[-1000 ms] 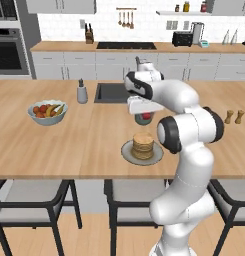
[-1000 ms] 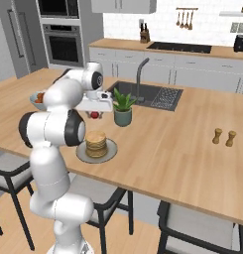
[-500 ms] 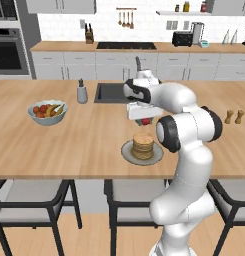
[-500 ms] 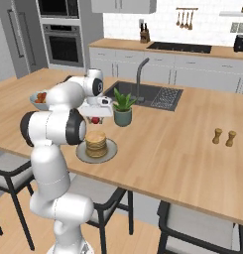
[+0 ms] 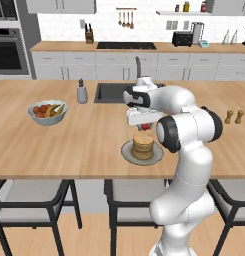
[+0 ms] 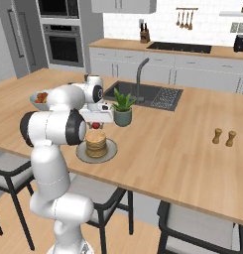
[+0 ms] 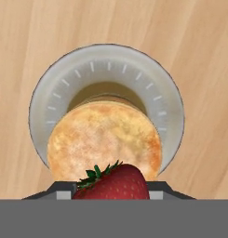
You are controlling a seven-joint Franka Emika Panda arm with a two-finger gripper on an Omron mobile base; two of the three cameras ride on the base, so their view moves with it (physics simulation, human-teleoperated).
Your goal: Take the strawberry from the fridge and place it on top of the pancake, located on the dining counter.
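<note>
A: From the left base camera, what was the room like?

B: A kitchen, with the long wooden dining counter (image 5: pixel 69 145) across the middle. Its near edge ran just below the plate, with dark chairs (image 5: pixel 34 200) tucked under it. The pancake (image 5: pixel 143 144) sat on its grey plate close to that near edge. Bare wood lay open to the plate's left, as far as the fruit bowl (image 5: pixel 47 111).

A: And the gripper?

B: The gripper (image 5: pixel 145 125) hung just above the stack, clasping the strawberry (image 5: pixel 145 126), a red speck between the fingers, clear of the top pancake.

A: The right base camera?

B: Same counter, with the sink (image 6: pixel 143 95) and faucet (image 6: pixel 139 74) behind. A potted plant (image 6: pixel 123 108) stood just to the right of the gripper (image 6: pixel 95 125); the strawberry (image 6: pixel 95 125) showed above the pancake (image 6: pixel 96 144). To the right the wood was open out to the two small shakers (image 6: pixel 224 137).

A: The hand camera?

B: Looking straight down on wood. The pancake (image 7: pixel 104 142) filled most of the plate (image 7: pixel 171 102), sitting toward the lower rim. The strawberry (image 7: pixel 116 183) lay pinched at the bottom, long axis across the picture, green leaves at the left and the red body running right. It overlapped the pancake's near edge.
</note>
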